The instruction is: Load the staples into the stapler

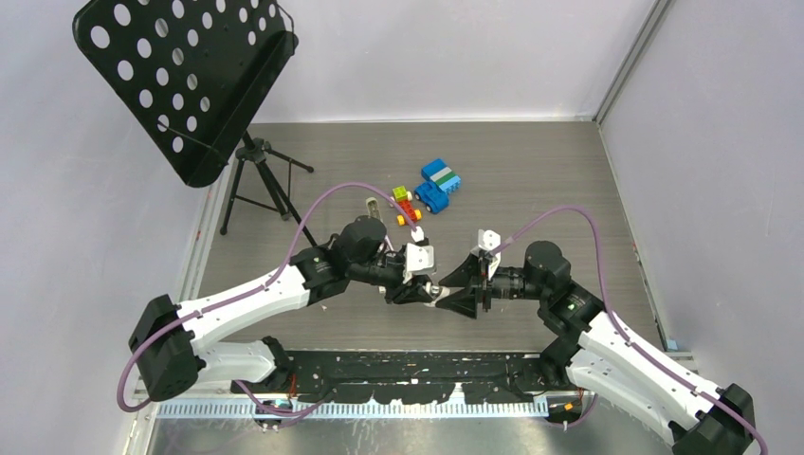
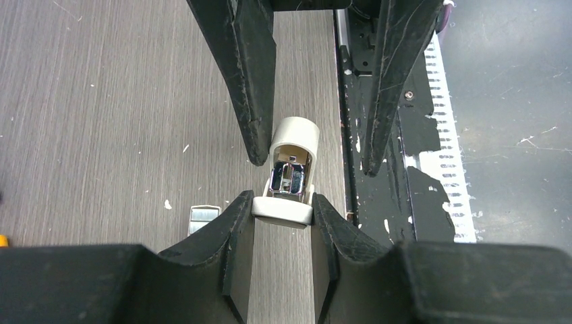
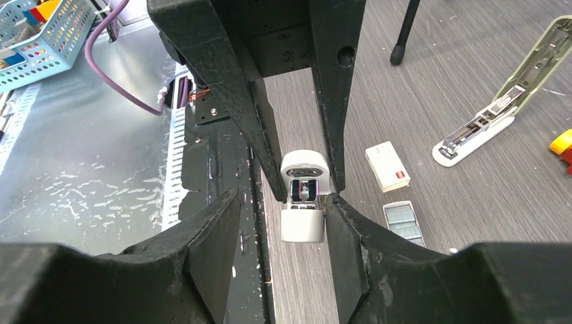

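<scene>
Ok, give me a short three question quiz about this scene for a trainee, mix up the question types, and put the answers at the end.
1. Which hand is clamped on the mini stapler: A left, B right, C neither?
2. Fill in: on the table, the strip of staples lies beside a small white ___ with a pinkish label.
3. True or false: the staples are already loaded in the mini stapler.
Key: 1 A, the left hand; the right hand is open. 2 box. 3 false, they lie on the table.
</scene>
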`<state>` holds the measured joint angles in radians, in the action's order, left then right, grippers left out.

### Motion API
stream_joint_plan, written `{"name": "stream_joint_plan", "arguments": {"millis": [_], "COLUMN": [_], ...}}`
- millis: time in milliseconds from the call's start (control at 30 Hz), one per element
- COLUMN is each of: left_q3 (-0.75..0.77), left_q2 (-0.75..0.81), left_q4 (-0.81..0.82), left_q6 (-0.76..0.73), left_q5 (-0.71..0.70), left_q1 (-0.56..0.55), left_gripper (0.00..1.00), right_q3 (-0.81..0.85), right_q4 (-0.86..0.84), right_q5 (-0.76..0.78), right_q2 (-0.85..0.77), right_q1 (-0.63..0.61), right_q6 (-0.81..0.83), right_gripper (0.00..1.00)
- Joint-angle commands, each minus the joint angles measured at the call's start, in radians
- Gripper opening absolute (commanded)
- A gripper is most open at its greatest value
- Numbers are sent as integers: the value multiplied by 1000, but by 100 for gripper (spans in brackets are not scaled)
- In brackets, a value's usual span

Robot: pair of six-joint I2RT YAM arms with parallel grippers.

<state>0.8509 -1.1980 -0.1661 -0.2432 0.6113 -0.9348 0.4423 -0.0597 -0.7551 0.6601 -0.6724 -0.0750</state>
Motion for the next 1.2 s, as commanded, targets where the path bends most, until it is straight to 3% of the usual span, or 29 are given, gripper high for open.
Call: {"name": "stream_joint_plan", "arguments": {"millis": [0,400,700,1033,1167], "left_q3": [33,-8,-60,-264,-332], "left_q2": [30,76,113,252,301], "left_q4": [25,84,142,495,608], "left_q6": [-9,16,66,370,480], "left_q5": [20,11,-15,-20,-53], "left_q1": [-4,-4,0,162,195], "left_gripper": [0,0,0,0,0], "right_q3": [-2,-3,5,-112,-181], "right_q4": [-34,-34,-60,-350,-558], "right_q5": [-30,-19,15,167,226], "right_q2": [13,31,-6,-157,-190], "right_q1": [-4,-6,-6,47,85], "right_q6": [36,56,14,-183,-307], "right_gripper": [54,40,1,0,0]}}
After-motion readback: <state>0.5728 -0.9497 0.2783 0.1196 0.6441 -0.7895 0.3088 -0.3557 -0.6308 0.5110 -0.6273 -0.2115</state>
